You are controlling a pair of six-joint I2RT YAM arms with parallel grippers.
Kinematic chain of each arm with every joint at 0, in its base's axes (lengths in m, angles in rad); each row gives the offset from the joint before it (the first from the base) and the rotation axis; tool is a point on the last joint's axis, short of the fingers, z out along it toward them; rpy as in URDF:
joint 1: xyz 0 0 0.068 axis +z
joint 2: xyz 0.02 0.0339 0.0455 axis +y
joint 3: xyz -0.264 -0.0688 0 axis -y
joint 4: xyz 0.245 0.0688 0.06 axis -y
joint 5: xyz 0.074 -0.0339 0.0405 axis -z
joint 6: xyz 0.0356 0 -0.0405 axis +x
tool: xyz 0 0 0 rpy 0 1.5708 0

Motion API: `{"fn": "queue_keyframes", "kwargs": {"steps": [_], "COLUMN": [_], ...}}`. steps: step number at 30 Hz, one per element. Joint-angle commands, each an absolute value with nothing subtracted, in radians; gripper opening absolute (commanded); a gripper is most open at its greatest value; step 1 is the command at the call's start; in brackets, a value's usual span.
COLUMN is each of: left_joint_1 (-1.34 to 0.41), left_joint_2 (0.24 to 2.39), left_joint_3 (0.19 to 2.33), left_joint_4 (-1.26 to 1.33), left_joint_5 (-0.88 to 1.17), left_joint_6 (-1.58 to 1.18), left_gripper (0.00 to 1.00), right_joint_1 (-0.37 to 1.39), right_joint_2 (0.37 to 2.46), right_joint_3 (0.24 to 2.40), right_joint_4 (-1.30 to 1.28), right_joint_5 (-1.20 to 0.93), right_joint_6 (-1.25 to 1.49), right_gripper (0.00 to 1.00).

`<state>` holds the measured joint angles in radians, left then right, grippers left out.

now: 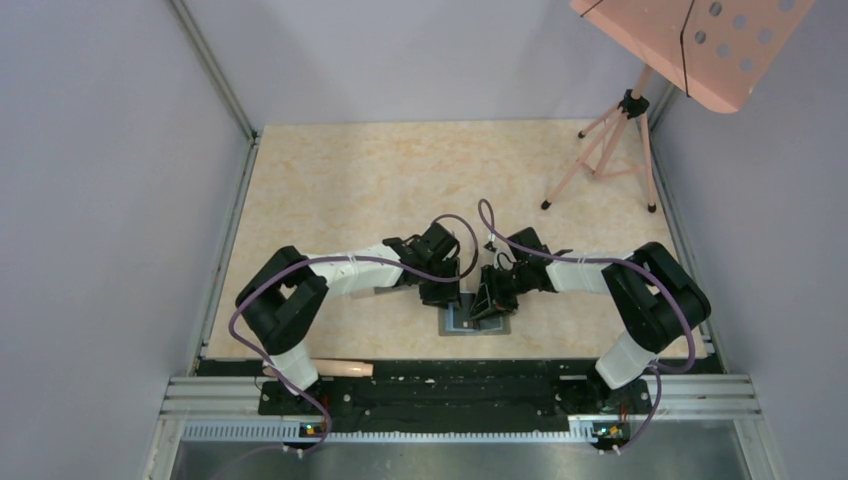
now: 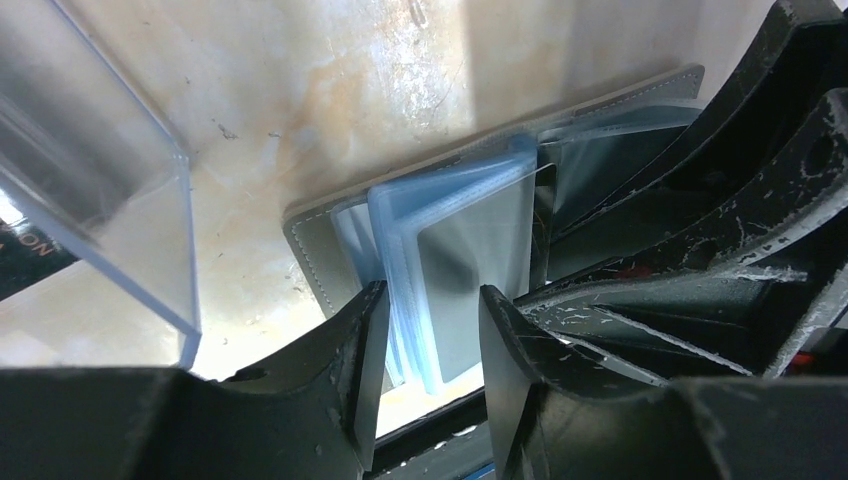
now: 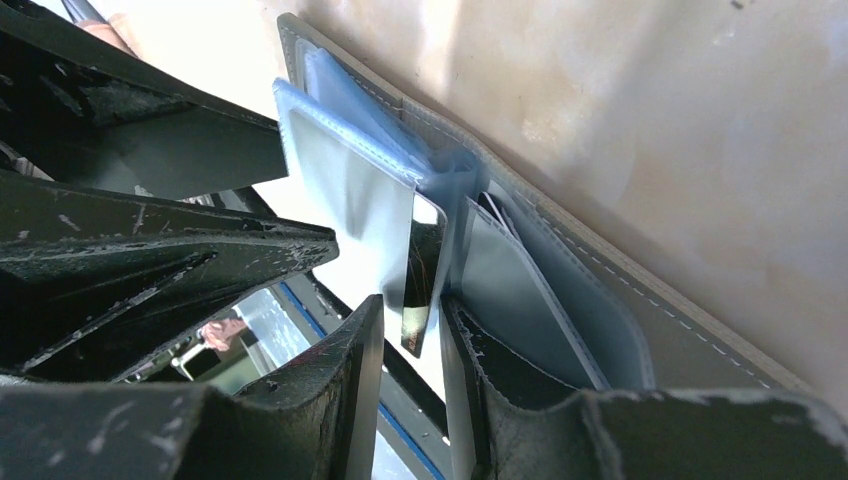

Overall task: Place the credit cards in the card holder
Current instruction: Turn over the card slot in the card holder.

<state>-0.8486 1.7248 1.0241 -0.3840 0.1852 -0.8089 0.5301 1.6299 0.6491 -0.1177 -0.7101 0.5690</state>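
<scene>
The grey card holder (image 1: 470, 322) lies open on the table between both arms, its grey cover (image 2: 320, 250) flat and its blue-clear sleeves (image 2: 470, 230) standing up. My left gripper (image 2: 430, 300) is open and straddles the raised sleeves, and it is also in the top view (image 1: 445, 292). My right gripper (image 3: 410, 305) is open, with one black credit card (image 3: 425, 270) standing edge-on between its fingers. The card leans toward the right finger and reaches up between two sleeves, with a gap showing on its left side. From above, this gripper (image 1: 492, 300) is over the holder's right half.
A clear plastic box (image 2: 90, 180) stands just left of the holder, and a black item with white letters (image 2: 30, 255) shows through it. A pink tripod (image 1: 600, 160) and board (image 1: 690, 40) are at the back right. A wooden stick (image 1: 335, 368) lies at the near edge.
</scene>
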Motion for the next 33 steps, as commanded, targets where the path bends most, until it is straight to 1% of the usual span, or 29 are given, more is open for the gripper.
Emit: {"fn": "queue_keyframes", "kwargs": {"steps": [1, 11, 21, 23, 29, 33], "left_joint_1": [-0.855, -0.899, -0.917, -0.919, -0.92, -0.92], "left_joint_2": [1.687, 1.728, 1.735, 1.732, 1.712, 1.735], "left_joint_3": [1.081, 1.183, 1.217, 1.214, 1.17, 1.178], "left_joint_4": [-0.424, -0.54, -0.604, -0.591, -0.456, -0.497], "left_joint_5": [0.153, 0.073, 0.011, 0.013, 0.118, 0.087], "left_joint_6": [-0.788, -0.744, -0.737, -0.734, -0.738, -0.743], "left_gripper": [0.45, 0.46, 0.47, 0.47, 0.46, 0.46], "right_joint_1": [0.552, 0.551, 0.553, 0.552, 0.552, 0.551], "right_joint_2": [1.666, 1.669, 1.668, 1.668, 1.654, 1.63], "right_joint_3": [0.63, 0.628, 0.624, 0.625, 0.625, 0.624], "right_joint_4": [-0.134, -0.133, -0.13, -0.13, -0.13, -0.132], "right_joint_5": [-0.607, -0.609, -0.609, -0.609, -0.61, -0.603], "right_joint_6": [0.528, 0.525, 0.524, 0.525, 0.53, 0.538], "right_gripper": [0.29, 0.29, 0.29, 0.29, 0.3, 0.31]}}
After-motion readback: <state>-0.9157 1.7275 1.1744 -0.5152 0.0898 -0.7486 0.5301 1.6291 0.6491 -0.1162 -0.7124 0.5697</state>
